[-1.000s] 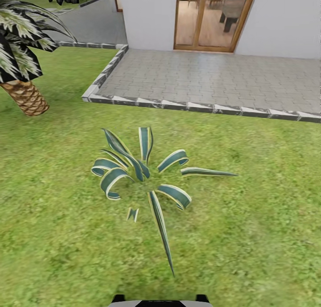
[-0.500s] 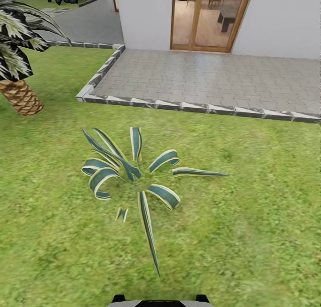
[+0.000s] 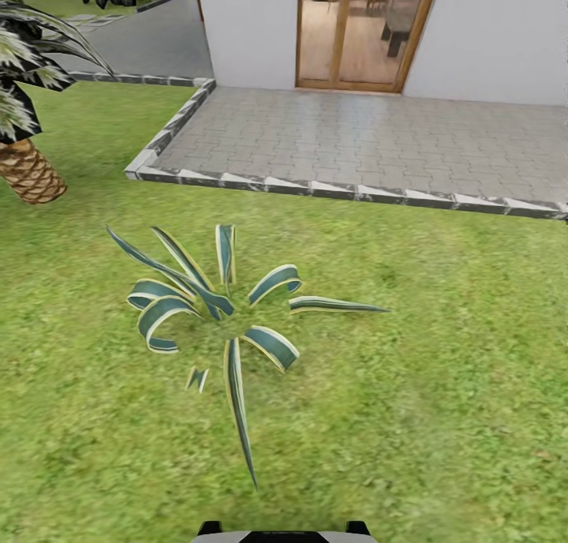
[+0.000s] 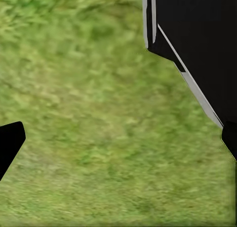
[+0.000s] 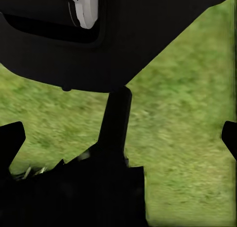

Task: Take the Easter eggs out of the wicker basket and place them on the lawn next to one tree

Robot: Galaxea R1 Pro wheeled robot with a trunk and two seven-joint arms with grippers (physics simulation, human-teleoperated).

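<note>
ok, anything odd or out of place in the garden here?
One oddity: a small detached leaf fragment sits apart from the striped blue-green spiky plant on the mottled green lawn. Nothing spilled or damaged otherwise.

Camera pan rightward — striped plant point(image 3: 221, 314) further left

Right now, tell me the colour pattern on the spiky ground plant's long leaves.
Dark teal-green blades with pale yellow-cream edges on the spiky ground plant, seen best in the head view.

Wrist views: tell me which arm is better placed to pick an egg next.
Neither, as far as the pictures tell. Both wrist views look down on bare lawn, and the head view has a striped plant and a paved patio; the robot must first find the basket.
</note>
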